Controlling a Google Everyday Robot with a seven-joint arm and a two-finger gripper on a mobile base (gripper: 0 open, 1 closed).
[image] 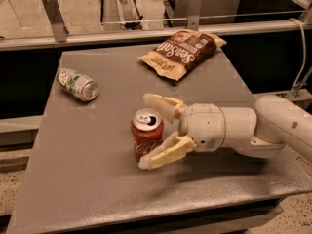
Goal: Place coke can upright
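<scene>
The red coke can [146, 141] stands upright on the grey table [87, 179], near its middle, silver top up. My gripper [145, 131] reaches in from the right, open, with its two cream fingers spread wider than the can. One finger [163, 106] passes behind the can's top. The other finger [168, 154] lies in front of the can, near its base. The can stands between the fingertips and is not squeezed.
A silver-and-green can [77, 84] lies on its side at the table's back left. A brown chip bag [183, 54] lies at the back middle. A metal rail [146, 30] runs behind the table. The table's front edge is close below the arm.
</scene>
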